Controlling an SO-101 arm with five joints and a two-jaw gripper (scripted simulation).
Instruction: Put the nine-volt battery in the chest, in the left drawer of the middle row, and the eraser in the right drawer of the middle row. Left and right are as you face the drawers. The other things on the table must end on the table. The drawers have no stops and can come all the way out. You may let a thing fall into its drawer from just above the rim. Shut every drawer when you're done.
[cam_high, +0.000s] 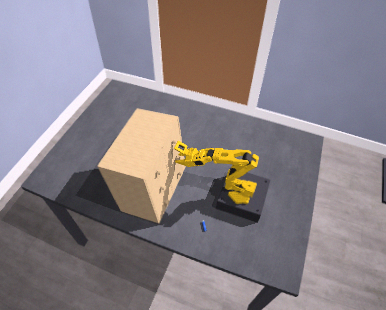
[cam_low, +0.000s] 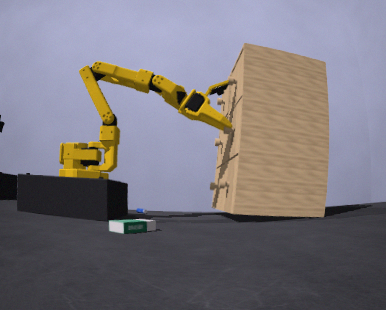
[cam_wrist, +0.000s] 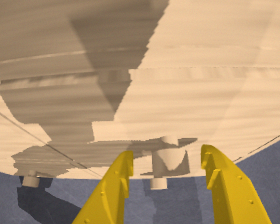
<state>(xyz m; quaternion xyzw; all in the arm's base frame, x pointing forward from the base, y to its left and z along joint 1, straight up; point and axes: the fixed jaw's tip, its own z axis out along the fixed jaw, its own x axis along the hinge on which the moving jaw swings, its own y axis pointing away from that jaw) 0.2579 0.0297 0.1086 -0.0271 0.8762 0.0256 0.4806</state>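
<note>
The wooden chest stands on the table, and its drawers look shut. My gripper is at the upper part of the chest's front. Its fingers stand apart, with a knob showing in the gap, not clamped. The green and white eraser lies on the table beside the robot's base in the exterior view; it does not show in the top view. I cannot make out the nine-volt battery in any view.
A small blue thing lies on the table, its kind unclear. The robot's black base stands opposite the chest front. Other knobs stick out from the drawers. The arm's shadow crosses the drawer fronts.
</note>
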